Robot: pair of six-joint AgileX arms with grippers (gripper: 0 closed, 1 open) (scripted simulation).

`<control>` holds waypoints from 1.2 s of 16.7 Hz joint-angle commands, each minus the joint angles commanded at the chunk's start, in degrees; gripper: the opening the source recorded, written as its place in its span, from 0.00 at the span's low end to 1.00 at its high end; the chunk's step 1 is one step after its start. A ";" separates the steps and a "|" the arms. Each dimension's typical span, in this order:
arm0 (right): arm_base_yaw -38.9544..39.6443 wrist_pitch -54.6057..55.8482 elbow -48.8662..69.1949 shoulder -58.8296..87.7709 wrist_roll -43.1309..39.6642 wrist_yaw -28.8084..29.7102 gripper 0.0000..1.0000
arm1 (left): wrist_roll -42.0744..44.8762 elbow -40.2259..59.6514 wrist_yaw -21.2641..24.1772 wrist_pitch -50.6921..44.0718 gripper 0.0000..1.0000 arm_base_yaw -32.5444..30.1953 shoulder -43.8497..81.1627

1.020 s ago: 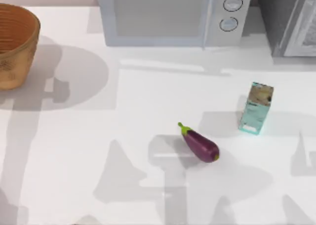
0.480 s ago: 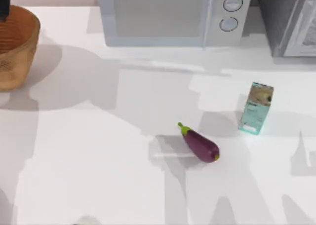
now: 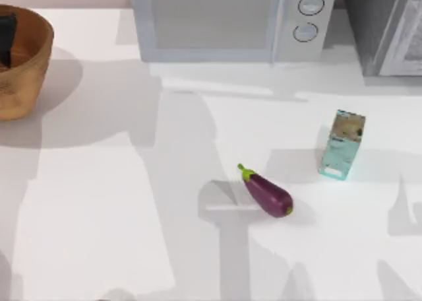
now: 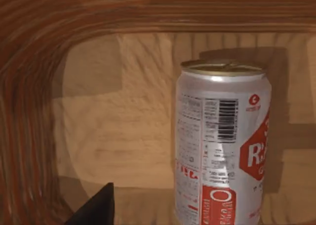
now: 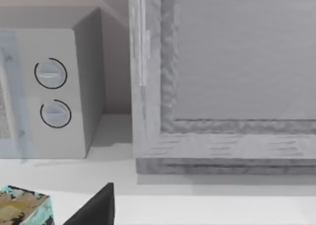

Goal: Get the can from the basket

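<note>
From above, the basket sits at the table's far left, with the left gripper dark inside its rim; an eggplant and carton lie well apart to the right, before a microwave. The left wrist view shows the can upright on the basket floor, silver-white with red label and barcode; one dark fingertip shows, so I cannot tell how far the fingers are apart. The right wrist view faces the microwave's dials.

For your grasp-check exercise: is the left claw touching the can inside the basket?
Apart. In the left wrist view, bare basket floor lies between the one visible finger of the left claw and the upright can.
</note>
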 joint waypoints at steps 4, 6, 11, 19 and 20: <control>0.00 0.00 0.00 0.00 0.00 0.00 1.00 | 1.04 5.13 0.13 -3.30 1.00 0.57 3.88; 0.00 0.00 0.00 0.00 0.00 0.00 1.00 | 1.09 5.40 0.14 -3.46 1.00 0.60 4.07; 0.00 0.00 0.00 0.00 0.00 0.00 1.00 | 1.00 5.09 0.12 -3.17 1.00 0.30 4.02; 0.00 0.00 0.00 0.00 0.00 0.00 1.00 | 0.68 -6.04 0.12 9.08 1.00 0.17 5.13; 0.00 0.00 0.00 0.00 0.00 0.00 1.00 | 0.68 -6.13 0.12 9.17 1.00 0.17 5.14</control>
